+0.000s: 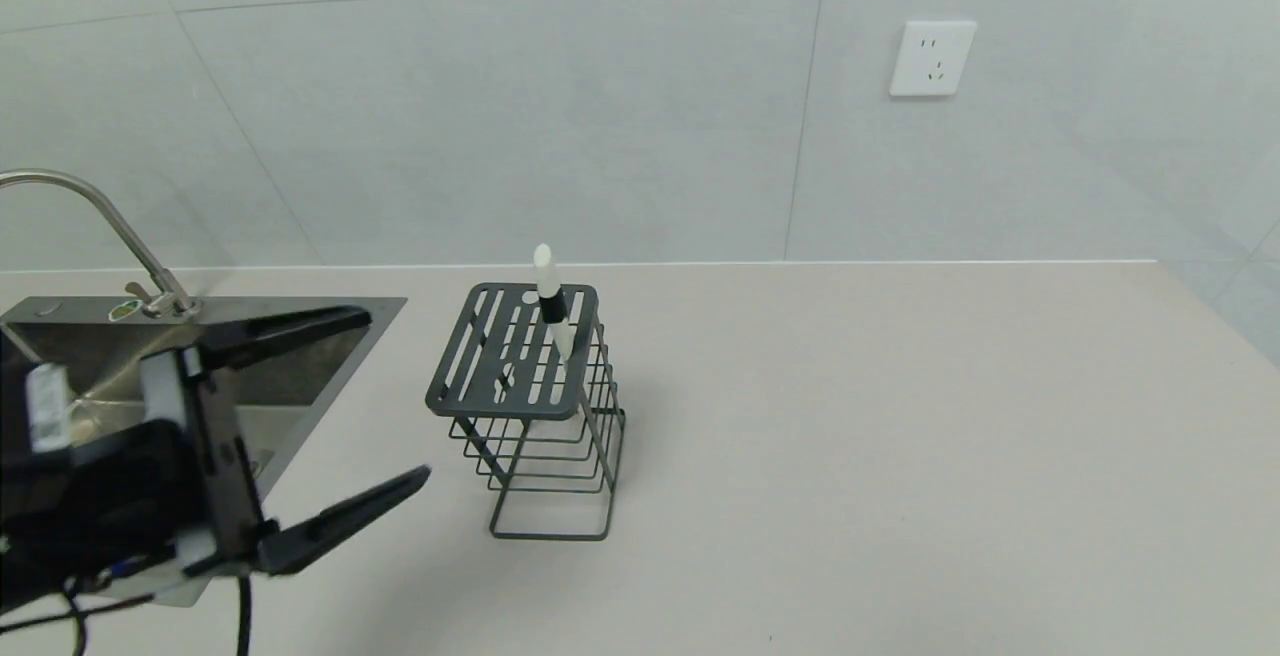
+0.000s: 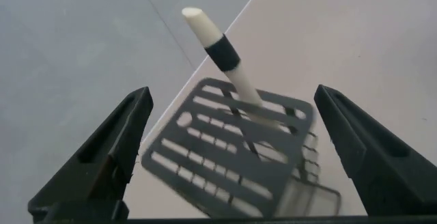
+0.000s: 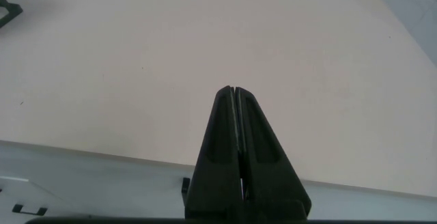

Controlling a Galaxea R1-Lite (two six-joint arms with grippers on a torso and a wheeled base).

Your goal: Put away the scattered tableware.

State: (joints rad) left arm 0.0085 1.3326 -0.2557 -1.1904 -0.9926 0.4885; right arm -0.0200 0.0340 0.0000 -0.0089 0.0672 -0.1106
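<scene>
— Left gripper (image 1: 395,396), nearest, low at the left by the sink's right edge. State?
— Spread wide, nothing between the fingers. Aimed at the holder, apart from it.
— Task's thing?
— White-handled utensil (image 1: 552,306) with a black band. It stands tilted through a slot at the far right of the slotted top of the wire cutlery holder (image 1: 500,366). What kind of utensil, cannot tell.
— Surroundings?
— Holder sits on the beige counter (image 1: 850,436), just right of the steel sink (image 1: 90,346). Faucet (image 1: 100,216) far left, wall socket (image 1: 932,58) far right.
— Right gripper (image 3: 234,91)?
— Pinched closed, gripping nothing, above the counter.
— Progress?
— Judgement: the one piece seen is stowed. Whether more lies beyond the views, cannot tell. If none does, only drawing the left arm clear is left.
</scene>
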